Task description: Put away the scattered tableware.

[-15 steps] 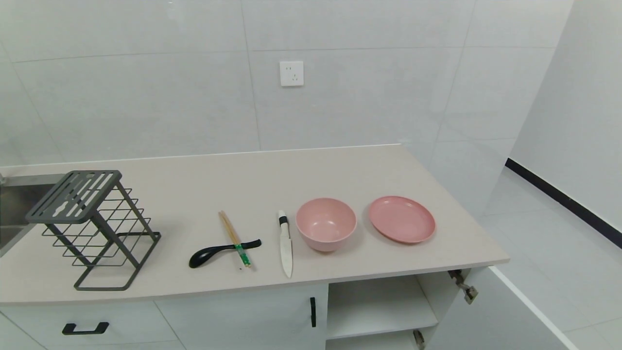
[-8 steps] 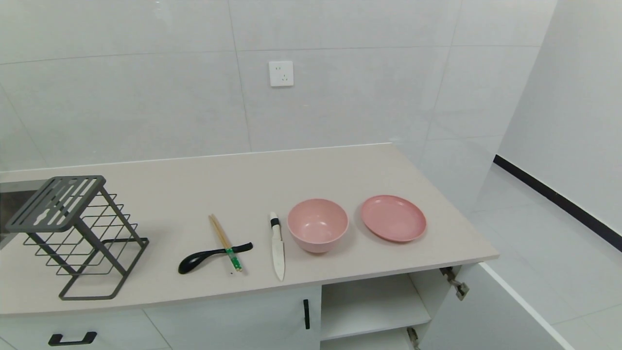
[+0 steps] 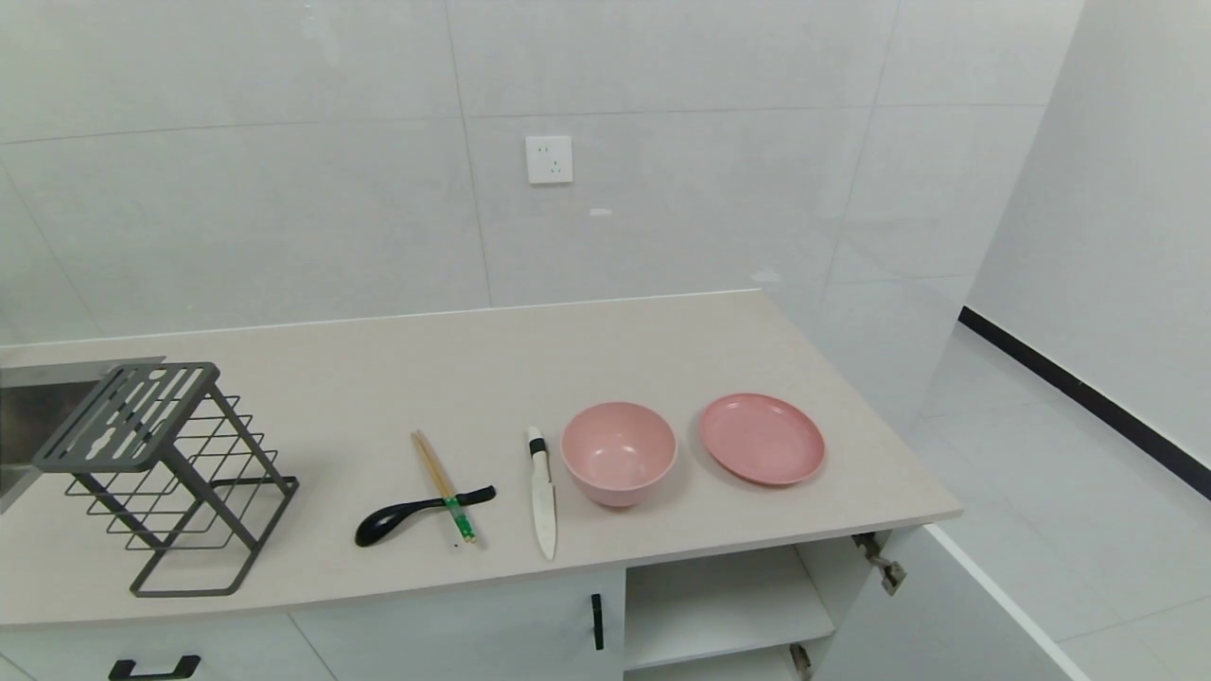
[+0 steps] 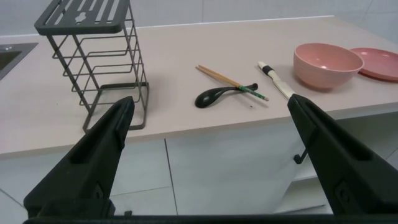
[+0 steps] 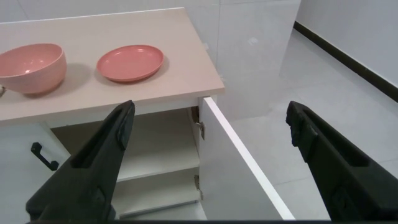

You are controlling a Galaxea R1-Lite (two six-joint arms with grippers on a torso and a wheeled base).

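The bench (image 3: 397,378) held a bowl (image 3: 618,463) beside a plate (image 3: 762,439) at its front edge, while left claw (image 4: 209,102) and right claw (image 5: 209,107) gaped empty.

No text, number or sign is legible. The green band on the chopsticks (image 3: 437,473) is too small for any print to be made out. The socket (image 3: 549,159) shows bare slots.

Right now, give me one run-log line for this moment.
left pincer: open, empty | right pincer: open, empty | counter: bowl, plate, knife, chopsticks, spoon, rack | cupboard door: open
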